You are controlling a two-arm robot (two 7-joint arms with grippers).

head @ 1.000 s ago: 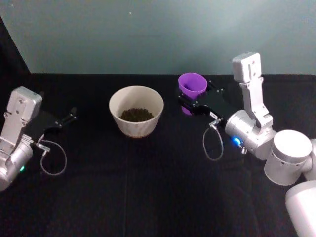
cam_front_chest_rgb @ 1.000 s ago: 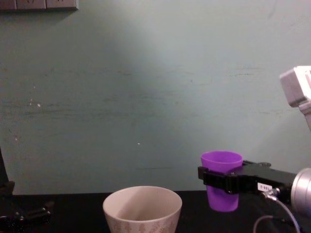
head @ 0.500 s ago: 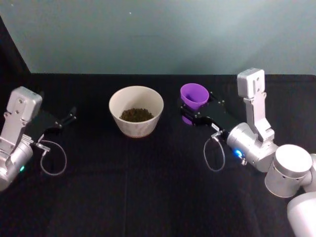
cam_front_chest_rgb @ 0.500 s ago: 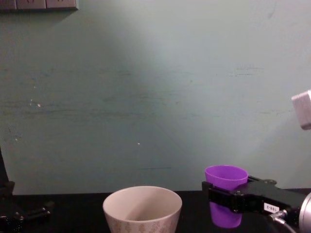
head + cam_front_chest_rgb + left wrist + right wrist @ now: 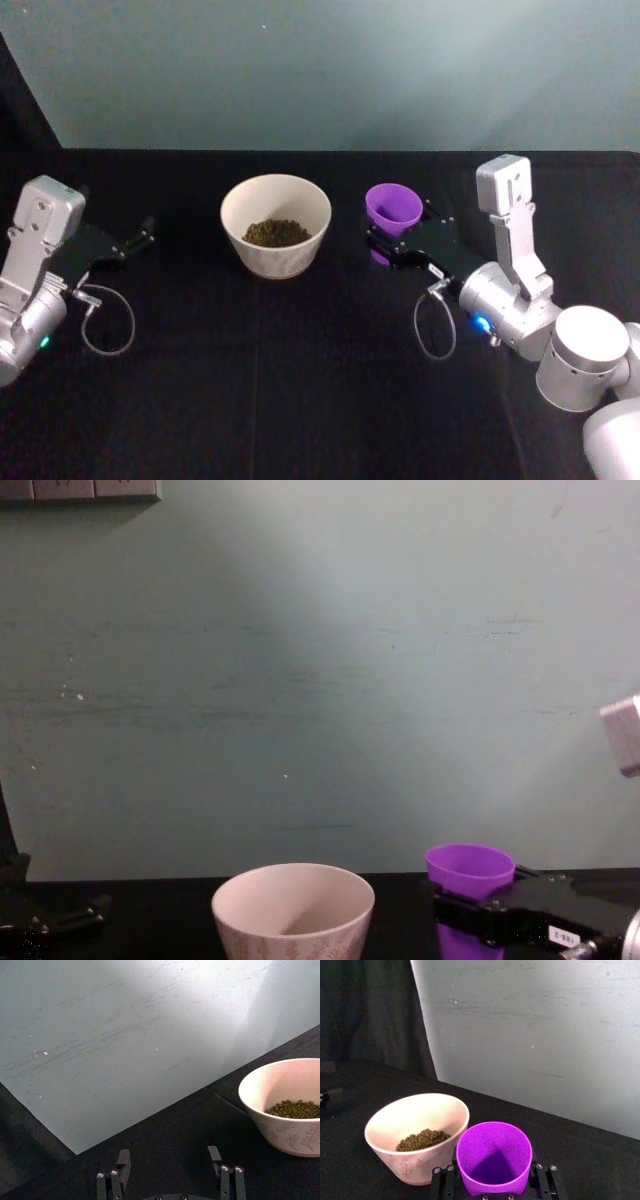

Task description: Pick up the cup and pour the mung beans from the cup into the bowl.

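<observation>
Your bench [image 5: 300,380] is covered in a plain black cloth that runs back to the pale teal wall. Near its far middle you have the bowl [image 5: 276,238] standing upright on the cloth, cream-white with a faint leaf pattern low on its outer wall, and a small heap of mung beans [image 5: 277,232] lying in its bottom. You can see the same bowl from the right wrist camera, with the dark cloth bare around its base. To the bowl's right, the purple cup [image 5: 392,208] is upright; you cannot tell whether its base touches the cloth.
</observation>
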